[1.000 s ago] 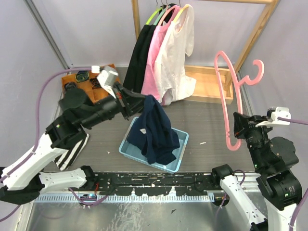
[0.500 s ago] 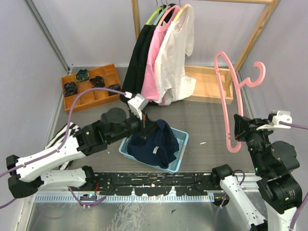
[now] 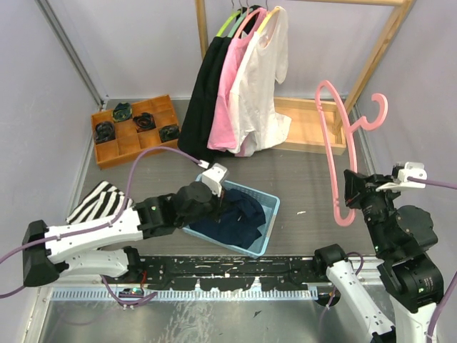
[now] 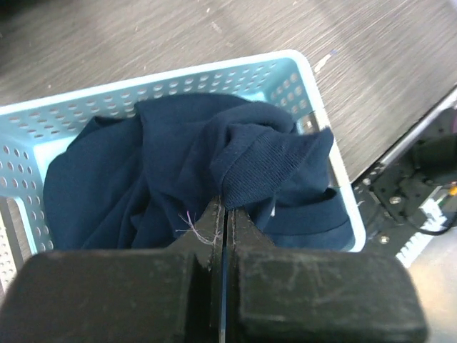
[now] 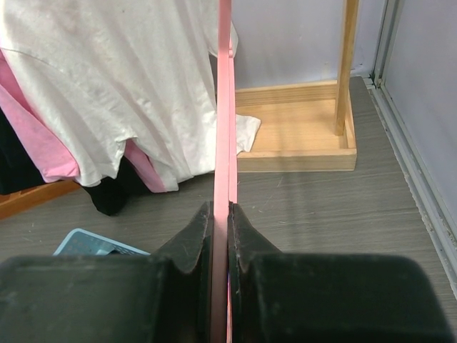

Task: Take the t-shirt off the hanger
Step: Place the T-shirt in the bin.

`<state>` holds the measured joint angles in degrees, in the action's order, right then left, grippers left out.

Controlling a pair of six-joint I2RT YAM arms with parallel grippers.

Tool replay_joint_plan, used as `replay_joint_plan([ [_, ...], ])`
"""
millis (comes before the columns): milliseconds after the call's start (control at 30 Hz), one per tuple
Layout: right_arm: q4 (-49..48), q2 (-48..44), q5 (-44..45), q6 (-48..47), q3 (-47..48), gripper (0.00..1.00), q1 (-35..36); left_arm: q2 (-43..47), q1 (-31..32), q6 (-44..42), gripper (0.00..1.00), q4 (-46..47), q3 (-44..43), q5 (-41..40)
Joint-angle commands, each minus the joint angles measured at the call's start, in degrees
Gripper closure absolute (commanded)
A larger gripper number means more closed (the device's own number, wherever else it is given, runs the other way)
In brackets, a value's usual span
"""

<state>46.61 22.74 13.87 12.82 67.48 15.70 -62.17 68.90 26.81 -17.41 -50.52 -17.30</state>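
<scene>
Navy tee [image 4: 164, 153] edge hidden in L claw [image 4: 223, 209]

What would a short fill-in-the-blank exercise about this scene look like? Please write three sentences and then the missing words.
1. The left gripper is shut on the navy t-shirt, which lies in the light blue ____.
2. The right gripper holds up an empty ____ hanger.
3. On the wooden rack, beside the black garment and the pink garment, hangs a ____ shirt.
Missing words: basket, pink, white.
</scene>
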Motion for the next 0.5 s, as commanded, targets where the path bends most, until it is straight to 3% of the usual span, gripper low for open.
replay_joint_plan([
  [0,-6.0,1.2,-0.1,0.8,-0.4,1.0,0.2,-4.0,1.1,1.6,1.0,2.8,2.2,-4.0],
  [300,-10.7,6.8,0.7,1.1,1.1,0.99,0.3,-14.6,1.7,3.9,1.0,6.8,4.0,-6.2],
  [467,-14.0,11.8,1.9,0.7,3.6,0.99,0.2,-18.6,1.7,4.0,1.0,3.1,2.8,-9.9],
])
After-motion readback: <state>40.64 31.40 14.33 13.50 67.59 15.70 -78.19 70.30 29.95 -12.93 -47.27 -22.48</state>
